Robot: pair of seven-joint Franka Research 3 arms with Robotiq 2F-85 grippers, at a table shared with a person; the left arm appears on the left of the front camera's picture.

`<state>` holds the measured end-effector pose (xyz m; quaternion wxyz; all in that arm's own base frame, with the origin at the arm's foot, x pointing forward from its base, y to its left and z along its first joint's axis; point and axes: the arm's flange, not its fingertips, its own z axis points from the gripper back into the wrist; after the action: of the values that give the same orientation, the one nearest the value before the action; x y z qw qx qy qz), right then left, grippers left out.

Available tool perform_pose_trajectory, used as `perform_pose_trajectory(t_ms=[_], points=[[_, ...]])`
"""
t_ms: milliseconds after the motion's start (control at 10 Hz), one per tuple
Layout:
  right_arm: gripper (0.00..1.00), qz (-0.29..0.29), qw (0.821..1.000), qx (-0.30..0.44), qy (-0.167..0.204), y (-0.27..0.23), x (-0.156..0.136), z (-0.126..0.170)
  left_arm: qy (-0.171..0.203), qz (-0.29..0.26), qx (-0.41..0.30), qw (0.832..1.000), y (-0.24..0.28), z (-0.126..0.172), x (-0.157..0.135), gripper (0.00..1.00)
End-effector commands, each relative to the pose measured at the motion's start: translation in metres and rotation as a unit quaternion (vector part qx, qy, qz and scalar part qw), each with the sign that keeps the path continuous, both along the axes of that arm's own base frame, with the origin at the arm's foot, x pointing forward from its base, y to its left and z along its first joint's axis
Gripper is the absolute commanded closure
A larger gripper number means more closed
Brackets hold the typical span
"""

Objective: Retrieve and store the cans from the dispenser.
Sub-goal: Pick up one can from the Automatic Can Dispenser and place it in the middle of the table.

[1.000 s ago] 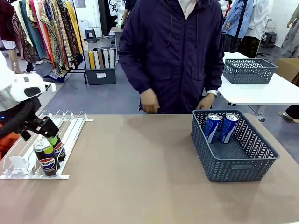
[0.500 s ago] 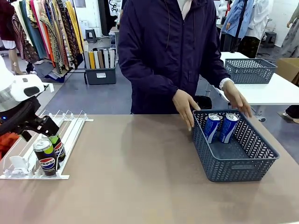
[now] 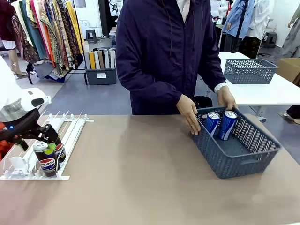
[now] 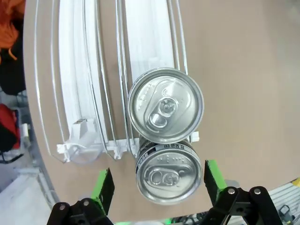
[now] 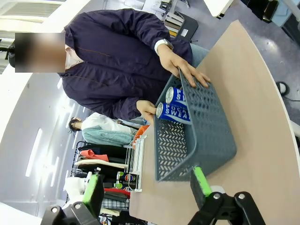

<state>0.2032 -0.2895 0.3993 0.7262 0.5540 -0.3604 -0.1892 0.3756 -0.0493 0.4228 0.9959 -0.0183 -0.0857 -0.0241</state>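
The white and clear dispenser (image 3: 70, 133) lies at the table's left, with two black Pepsi cans (image 3: 47, 160) standing at its near end. My left gripper (image 3: 49, 143) hangs just over them. In the left wrist view it (image 4: 157, 185) is open, its green pads either side of the front can (image 4: 168, 176) with gaps, and the second can (image 4: 165, 105) stands behind on the rails (image 4: 93, 70). My right gripper (image 5: 147, 185) is open and holds nothing, well off from the basket (image 5: 197, 126). Two blue-and-white Pocari Sweat cans (image 3: 212, 124) stand in that basket.
The dark grey lattice basket (image 3: 243, 159) sits tilted at the table's right, and the person's hands (image 3: 190, 115) hold its far rim. A bare tan tabletop (image 3: 140, 173) stretches between dispenser and basket. Another grey basket (image 3: 249, 70) rests on a white table behind.
My left gripper has dropped lower over the Pepsi cans. The person reached in, took hold of the basket's far rim and tipped it up.
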Motion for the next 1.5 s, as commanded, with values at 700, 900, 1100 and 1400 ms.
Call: perform_pose_trajectory(t_ms=[700,900,1100,1400], points=[[0.00,-0.006,1.000,-0.002,-0.018,0.000,0.004,0.003,0.007,0.020,-0.011,1.000,-0.006,-0.019,0.009,0.48],[0.00,-0.006,1.000,-0.002,-0.018,0.000,0.004,0.003,0.008,0.019,-0.008,1.000,-0.005,-0.020,0.009,1.00],[0.00,-0.006,1.000,-0.002,-0.018,0.000,0.004,0.003,0.009,0.017,-0.009,1.000,-0.007,-0.022,0.010,1.00],[0.00,-0.006,1.000,-0.002,-0.018,0.000,0.004,0.003,0.008,0.014,-0.007,1.000,-0.007,-0.023,0.008,1.00]])
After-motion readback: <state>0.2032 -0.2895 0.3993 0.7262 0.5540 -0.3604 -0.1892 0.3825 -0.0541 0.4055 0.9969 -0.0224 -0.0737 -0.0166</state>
